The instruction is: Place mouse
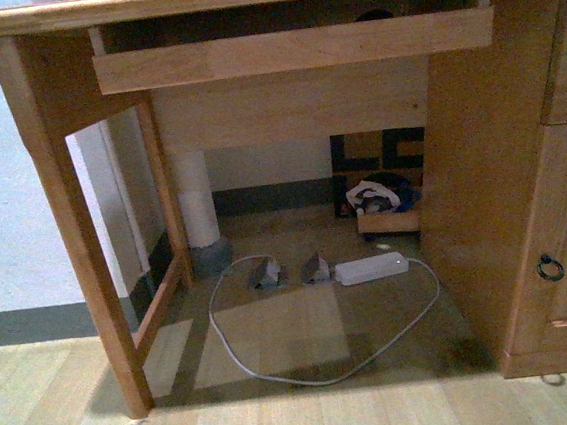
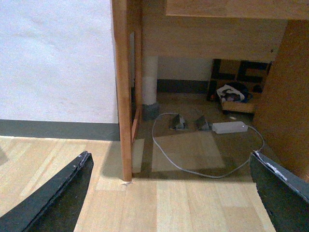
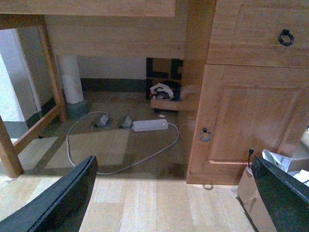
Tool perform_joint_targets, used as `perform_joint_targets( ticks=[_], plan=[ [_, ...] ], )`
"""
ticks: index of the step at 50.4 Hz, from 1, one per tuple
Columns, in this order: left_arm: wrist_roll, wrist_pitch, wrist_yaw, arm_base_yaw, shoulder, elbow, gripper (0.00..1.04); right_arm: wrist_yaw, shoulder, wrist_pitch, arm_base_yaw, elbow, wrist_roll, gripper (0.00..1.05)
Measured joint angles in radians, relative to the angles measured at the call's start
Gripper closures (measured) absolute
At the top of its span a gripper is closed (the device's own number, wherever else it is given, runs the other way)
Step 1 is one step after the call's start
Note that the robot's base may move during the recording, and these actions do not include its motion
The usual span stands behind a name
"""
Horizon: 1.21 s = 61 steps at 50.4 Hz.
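The black mouse is not clearly in view. In the front view only a small dark hump (image 1: 373, 13) peeks over the front board of the desk's pull-out tray (image 1: 293, 49), and I cannot tell what it is. My left gripper (image 2: 169, 162) is open and empty, low over the wooden floor in front of the desk's left leg (image 2: 122, 96). My right gripper (image 3: 174, 164) is open and empty, low over the floor in front of the desk's cabinet door (image 3: 246, 116). Neither arm shows in the front view.
A white power adapter (image 1: 371, 267) with a looping grey cable (image 1: 279, 374) lies on the floor under the desk. A wooden box of cloths (image 1: 384, 208) stands at the back. A cardboard box (image 3: 253, 193) stands by the cabinet near my right gripper.
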Motion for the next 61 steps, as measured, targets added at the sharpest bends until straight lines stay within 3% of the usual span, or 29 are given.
perform_joint_targets(
  ticks=[61],
  plan=[
    [0.000,-0.001,0.000,0.000,0.000,0.000,0.07,0.002,0.000,-0.002,0.000,0.000,0.000,0.07]
  ],
)
